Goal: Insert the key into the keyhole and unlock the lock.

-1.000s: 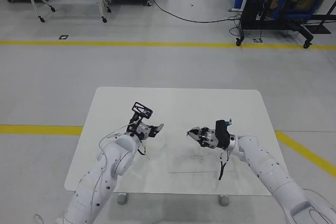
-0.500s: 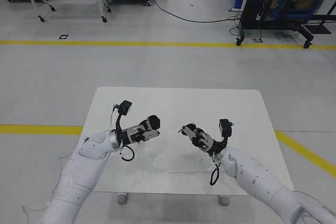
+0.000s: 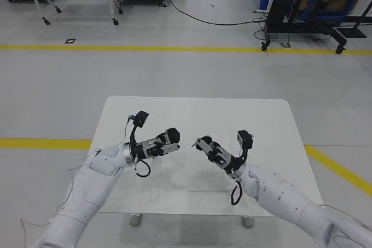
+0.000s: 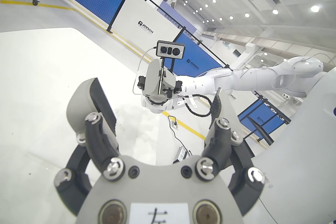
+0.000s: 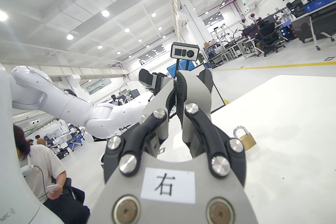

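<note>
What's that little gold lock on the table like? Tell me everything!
The padlock is small, with a squarish body that looks like yellow brass and a curved, silvery metal shackle on top. The shackle seems pushed down into the body, so it looks locked. The padlock looks to be lying alone on the white table, a bit tilted. Only the table touches it. No key is in it, and its keyhole is too small to make out.

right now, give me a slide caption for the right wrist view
Right gripper shut over the white table, with a brass padlock lying on it nearby.
</note>
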